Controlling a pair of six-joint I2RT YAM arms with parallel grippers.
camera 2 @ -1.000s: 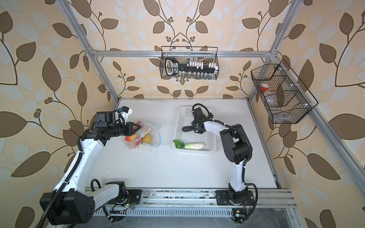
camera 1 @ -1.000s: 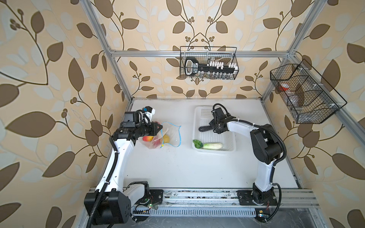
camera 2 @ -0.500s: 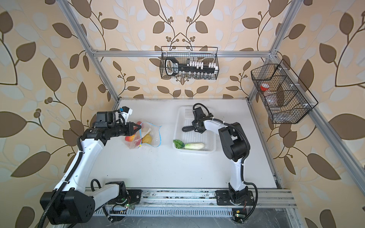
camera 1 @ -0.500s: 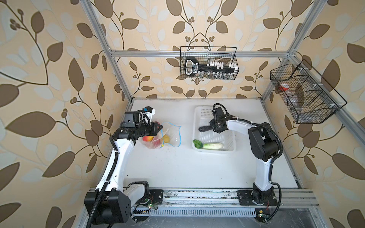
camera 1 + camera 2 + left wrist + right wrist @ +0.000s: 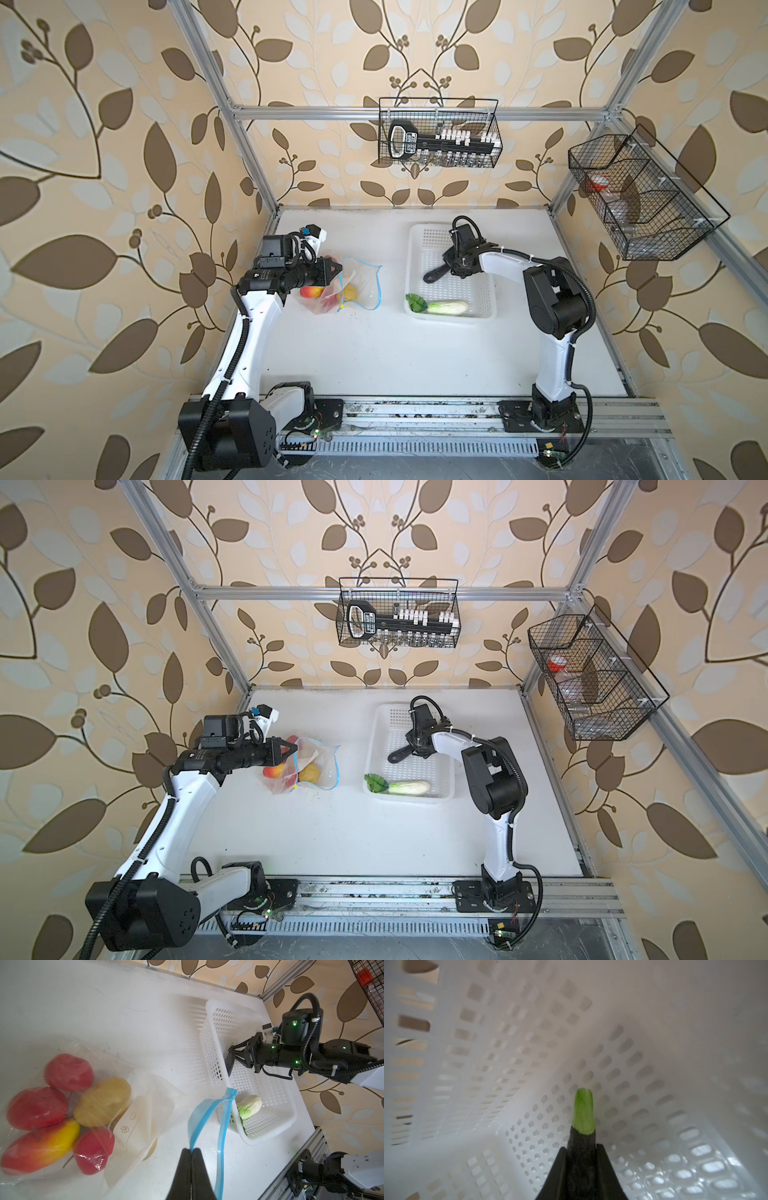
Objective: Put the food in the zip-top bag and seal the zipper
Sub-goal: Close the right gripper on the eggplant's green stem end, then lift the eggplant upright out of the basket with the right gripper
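Nearest: aluminium rail [image 5: 415, 419] with both arm bases. Beyond: white worktop [image 5: 395, 357], matte, few dark specks near the bag. Mid-left: zip-top bag [image 5: 365, 286] lying on worktop, mouth agape toward the right arm's side. Inside: three red apples [image 5: 37, 1107], potato [image 5: 104, 1101], red-yellow fruit [image 5: 41, 1145], all bunched at the closed end. Left tool [image 5: 191, 1150]: pressed together, pinching one lip of the blue zipper [image 5: 207, 1109], holding it raised off the worktop. Mid-right: white perforated basket [image 5: 432, 245]; cabbage [image 5: 446, 307] lying along its near wall, eggplant [image 5: 434, 275] mid-basket. Right tool [image 5: 581, 1153]: inside basket, pinching eggplant just below its green stem, fingers [image 5: 558, 1167] flush on both sides. Farther: aluminium frame [image 5: 332, 113], leaf wallpaper [image 5: 124, 166] all round, wire basket [image 5: 438, 133] hung on back wall, second wire basket [image 5: 640, 195] on right wall.
Versus one second earlier: right tool narrower, now closed onto eggplant; eggplant slightly shifted and turned; cabbage, bag, left arm, left tool unchanged.
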